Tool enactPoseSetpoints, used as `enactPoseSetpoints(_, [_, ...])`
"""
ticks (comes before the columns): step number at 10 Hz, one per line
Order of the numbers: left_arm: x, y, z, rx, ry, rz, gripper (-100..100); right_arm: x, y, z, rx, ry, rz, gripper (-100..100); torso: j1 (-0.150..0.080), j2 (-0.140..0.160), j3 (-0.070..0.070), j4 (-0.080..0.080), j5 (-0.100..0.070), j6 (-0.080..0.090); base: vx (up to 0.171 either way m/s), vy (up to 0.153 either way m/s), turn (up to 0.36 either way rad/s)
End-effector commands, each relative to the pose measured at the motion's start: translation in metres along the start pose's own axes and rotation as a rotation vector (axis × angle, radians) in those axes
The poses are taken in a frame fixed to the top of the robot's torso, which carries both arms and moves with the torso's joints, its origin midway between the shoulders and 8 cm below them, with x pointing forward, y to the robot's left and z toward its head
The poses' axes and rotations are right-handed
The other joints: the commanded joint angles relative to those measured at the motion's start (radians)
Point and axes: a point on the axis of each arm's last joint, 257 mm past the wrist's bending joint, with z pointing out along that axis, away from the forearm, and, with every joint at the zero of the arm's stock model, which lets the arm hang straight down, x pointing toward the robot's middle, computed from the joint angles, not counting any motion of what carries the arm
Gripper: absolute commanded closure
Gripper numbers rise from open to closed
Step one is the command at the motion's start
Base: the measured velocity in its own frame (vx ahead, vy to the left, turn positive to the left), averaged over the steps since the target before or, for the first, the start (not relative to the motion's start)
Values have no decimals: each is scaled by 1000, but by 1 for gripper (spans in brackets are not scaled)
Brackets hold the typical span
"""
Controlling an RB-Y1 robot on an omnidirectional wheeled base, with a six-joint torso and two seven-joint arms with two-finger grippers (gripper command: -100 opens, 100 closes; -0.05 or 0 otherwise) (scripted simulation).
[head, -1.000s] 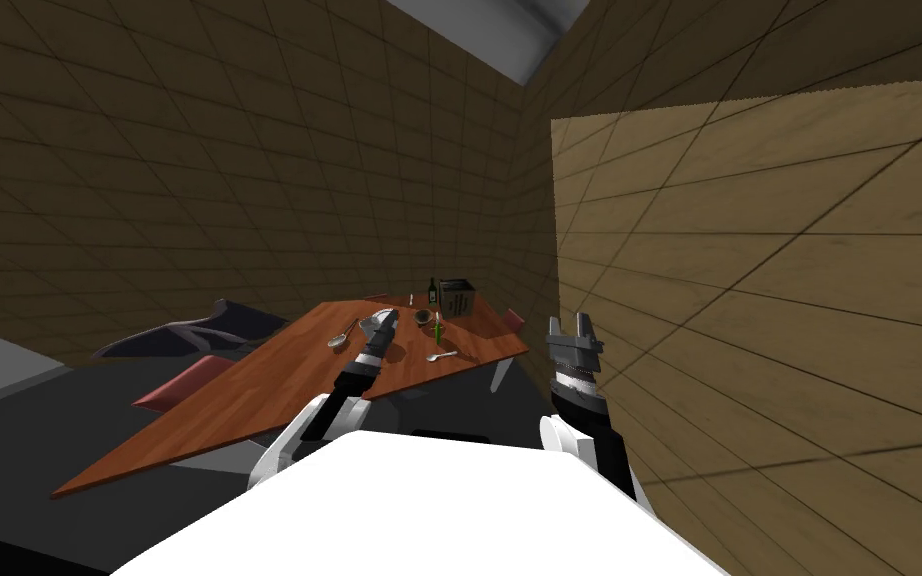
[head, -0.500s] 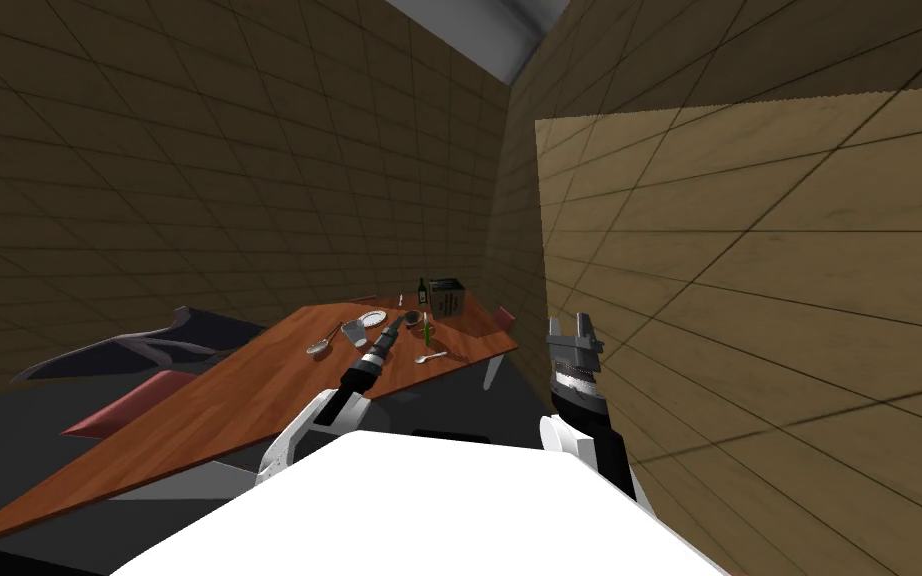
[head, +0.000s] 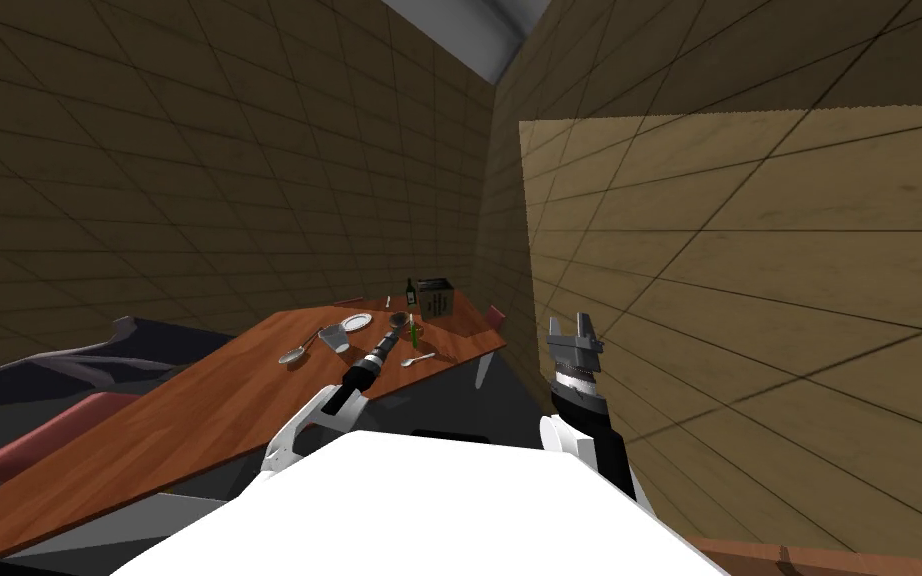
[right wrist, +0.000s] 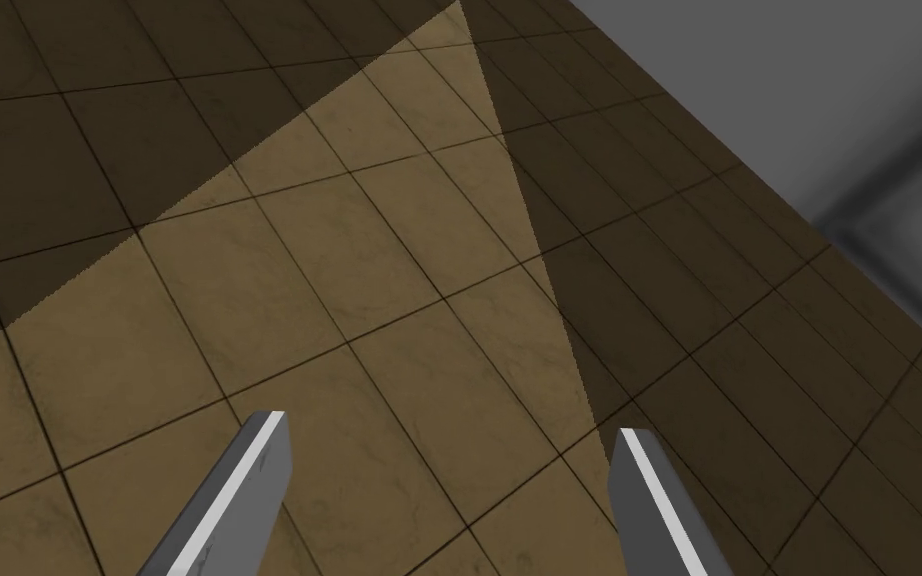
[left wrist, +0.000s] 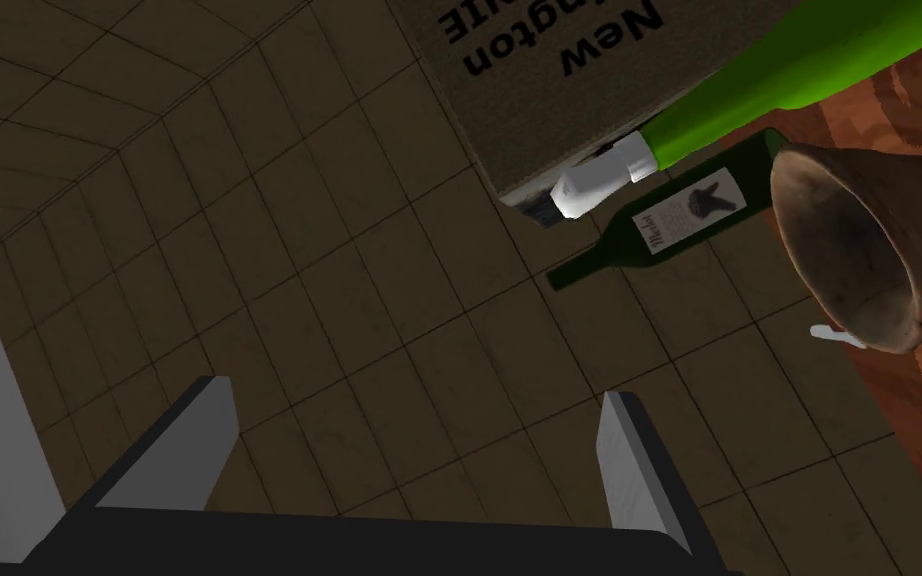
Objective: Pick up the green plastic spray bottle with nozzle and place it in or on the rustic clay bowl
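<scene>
The green plastic spray bottle with a white nozzle [head: 411, 333] stood upright on the reddish-brown wooden tabletop [head: 199, 420], so its long axis was vertical. The brown rustic clay bowl [head: 398, 320] sat just beside it, on the far side.

The left gripper [head: 390, 343] was reached out over the tabletop and was clearly the nearer one. The bottle lay a little forward of it and to its right. In the left wrist view the left gripper [left wrist: 414, 395] had its fingers wide apart with nothing between them. The bottle [left wrist: 749, 90] and the bowl [left wrist: 849, 240] lay off to one side of its line, not in the gap. I judged that the gripper had to turn toward the bottle before closing.

The right gripper [head: 569, 322] was raised near the wall, well apart from the tabletop, and its fingers [right wrist: 269, 440] were also spread and empty.
</scene>
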Motion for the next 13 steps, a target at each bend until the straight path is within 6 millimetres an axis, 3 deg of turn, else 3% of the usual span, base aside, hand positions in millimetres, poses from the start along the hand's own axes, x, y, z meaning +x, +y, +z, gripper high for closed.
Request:
enactPoseSetpoints(1, [4,32,0,-81,31,54,-100,0,0,0,0,0,0,0,0,0,0,0,0,0,21,-133,-142])
enactPoseSetpoints(2, [4,34,0,-86,32,54,-100,0,0,0,0,0,0,0,-1,0,0,0,0,0,22,-78,-54])
enactPoseSetpoints(3, [4,54,0,-136,50,90,-100,0,0,0,0,0,0,0,2,1,0,0,0,-1,28,-64,-92])
enactPoseSetpoints(4, [4,54,0,-136,50,90,-100,0,0,0,0,0,0,0,3,0,0,0,0,0,18,-46,-47])
enactPoseSetpoints(6, [0,95,-1,-235,83,164,-100,0,0,0,0,0,0,0,4,1,1,0,1,0,25,-79,-143])
enactPoseSetpoints(8, [-4,117,-4,-290,99,202,-100,0,0,0,0,0,0,0,0,0,0,0,0,0,33,-99,-80])
enactPoseSetpoints(10, [-17,154,-9,-386,123,279,-100,0,0,0,0,0,0,0,2,1,1,0,0,0,20,-85,-121])
enactPoseSetpoints(11, [-17,158,-11,-394,125,279,-100,0,0,0,0,0,0,0,1,1,0,0,0,0,27,-71,-46])
enactPoseSetpoints(12, [-25,177,-15,-446,136,317,-100,0,0,0,0,0,0,0,3,1,1,0,0,-1,33,-68,-83])
enactPoseSetpoints(13, [-25,177,-15,-446,136,317,-100,0,0,0,0,0,0,0,3,1,0,0,0,-1,24,-52,-45])
